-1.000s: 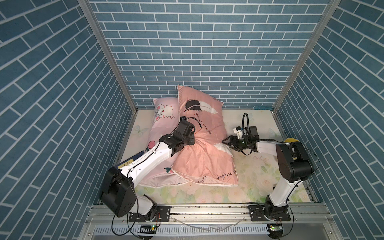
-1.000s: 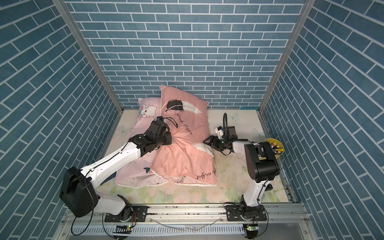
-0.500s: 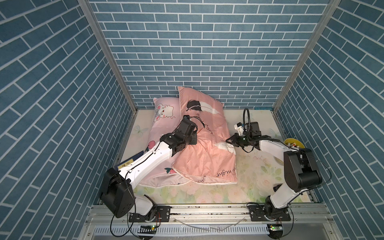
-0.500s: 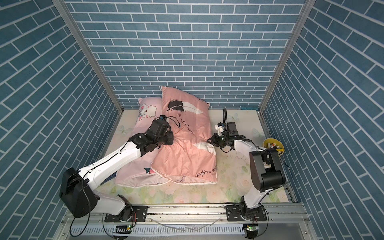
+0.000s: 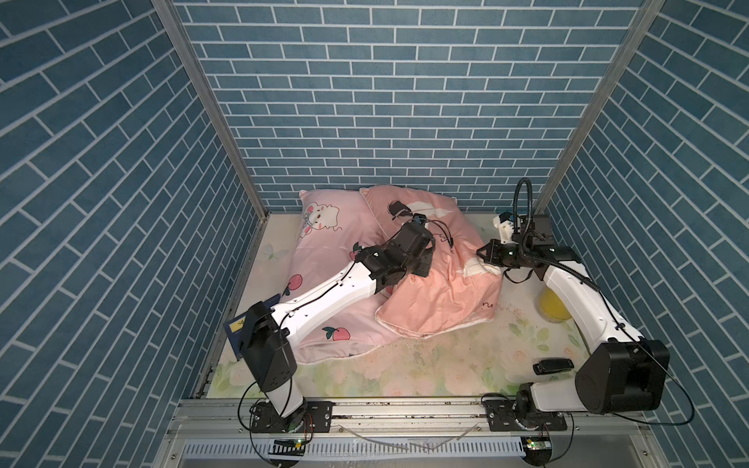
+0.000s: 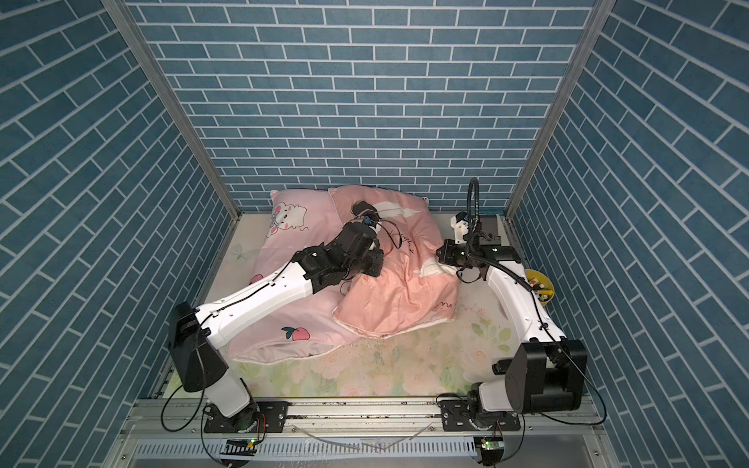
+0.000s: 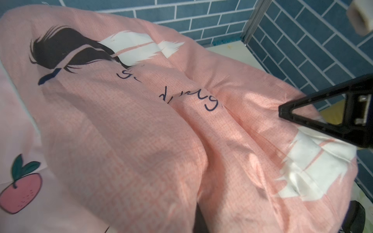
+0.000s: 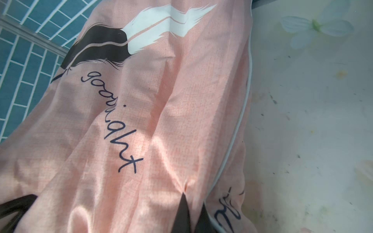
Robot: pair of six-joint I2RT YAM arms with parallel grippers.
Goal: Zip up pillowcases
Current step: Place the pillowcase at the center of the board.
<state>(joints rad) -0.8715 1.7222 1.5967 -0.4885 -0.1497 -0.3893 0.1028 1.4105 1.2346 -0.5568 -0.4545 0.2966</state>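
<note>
Two pillowcases lie on the floral sheet. The light pink one point(image 5: 324, 243) point(image 6: 283, 243), printed with a cartoon animal and fruits, lies to the left. The salmon one point(image 5: 441, 295) point(image 6: 397, 300) point(image 7: 141, 121) point(image 8: 161, 100), with feathers and "good night" script, is crumpled partly over it. My left gripper point(image 5: 423, 269) point(image 6: 375, 269) is at its left side, with bunched cloth drawn in over the jaws in the left wrist view. My right gripper point(image 5: 482, 256) point(image 6: 439, 256) point(image 8: 192, 207) is shut on a fold beside the white-piped right edge.
A yellow bowl point(image 5: 553, 310) point(image 6: 539, 285) sits by the right wall, behind the right forearm. A blue book point(image 5: 237, 328) leans at the left wall. A small black object point(image 5: 553, 366) lies on the floral sheet point(image 5: 425, 364). Brick-patterned walls close in three sides.
My right gripper has shut on the salmon pillowcase's right edge. Both grippers moved mainly toward the right wall. The salmon pillowcase has bunched up and its near end has slid back.
</note>
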